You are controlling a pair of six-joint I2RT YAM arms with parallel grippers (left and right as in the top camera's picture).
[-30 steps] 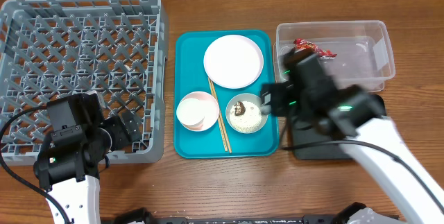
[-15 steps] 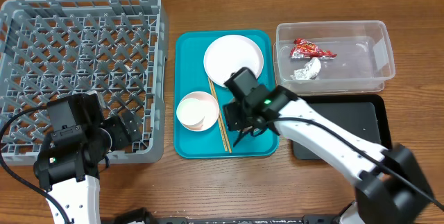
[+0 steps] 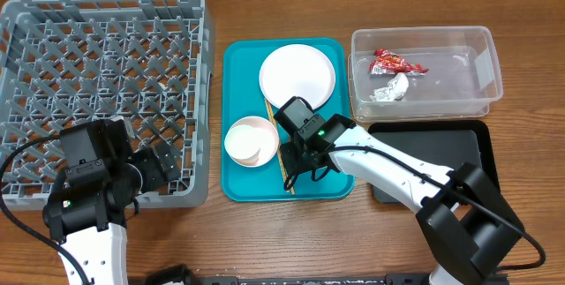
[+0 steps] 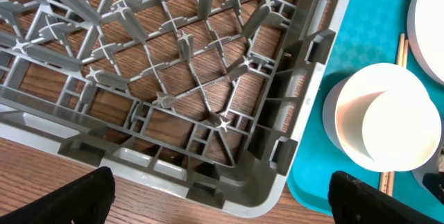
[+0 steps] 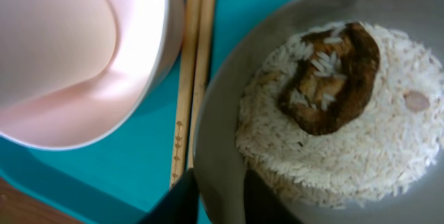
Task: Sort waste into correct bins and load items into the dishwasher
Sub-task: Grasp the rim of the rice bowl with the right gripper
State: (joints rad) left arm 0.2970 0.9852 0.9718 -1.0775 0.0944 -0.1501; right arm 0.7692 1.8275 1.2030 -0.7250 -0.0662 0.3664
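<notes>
In the right wrist view my right gripper [image 5: 225, 200] is closing on the near rim of the grey-green bowl [image 5: 229, 113], one finger inside and one outside. White rice [image 5: 361, 154] and a brown food lump [image 5: 333, 78] fill that bowl. The wooden chopsticks [image 5: 191, 78] lie between it and the pale pink bowl [image 5: 69, 57]. Overhead, my right gripper [image 3: 300, 157] covers the grey-green bowl on the teal tray [image 3: 238, 64], below the white plate [image 3: 297, 77]. My left gripper [image 4: 225, 203] is open, with nothing between its fingers, at the front right corner of the dish rack [image 4: 208, 78].
The grey dish rack [image 3: 106, 64] fills the left side. At the right, a clear tub [image 3: 477, 56] holds the red wrapper [image 3: 397, 61] and crumpled foil [image 3: 388, 89]. A black tray [image 3: 441, 153] lies below it, partly under my right arm.
My right arm swung left from beside the tub and black tray onto the teal tray. Its jaws are closing on the grey-green bowl's rim. The left arm has not moved.
</notes>
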